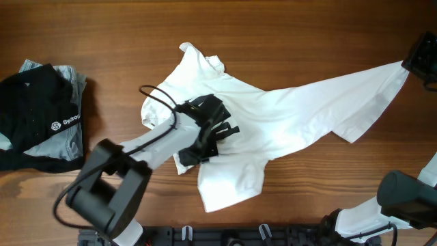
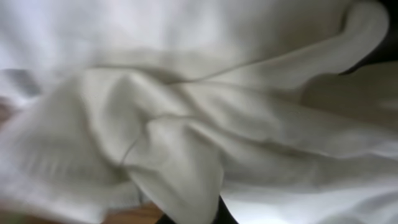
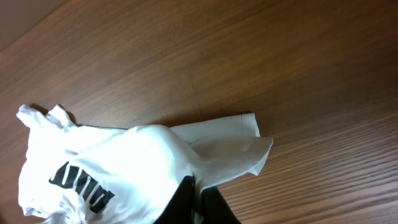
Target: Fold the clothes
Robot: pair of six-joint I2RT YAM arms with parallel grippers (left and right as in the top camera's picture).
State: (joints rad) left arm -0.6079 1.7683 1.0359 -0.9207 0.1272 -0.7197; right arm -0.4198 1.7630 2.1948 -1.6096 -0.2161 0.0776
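The white T-shirt (image 1: 293,116) lies crumpled across the middle of the table, with one end pulled out in a long stretch toward the far right. My left gripper (image 1: 212,133) is down on the bunched left part. In the left wrist view white folds (image 2: 186,112) fill the frame, and a fold runs down between the dark fingertips (image 2: 193,218). My right gripper (image 1: 410,65) holds the stretched end at the far right edge. In the right wrist view its two black fingers (image 3: 198,199) are pinched on the white fabric (image 3: 143,162). Black lettering (image 3: 81,183) shows there.
A black garment with a small white logo (image 1: 37,116) lies on a light blue-grey garment (image 1: 72,78) at the left edge of the table. The wooden table (image 1: 307,34) shows around the shirt. The arm bases stand along the front edge.
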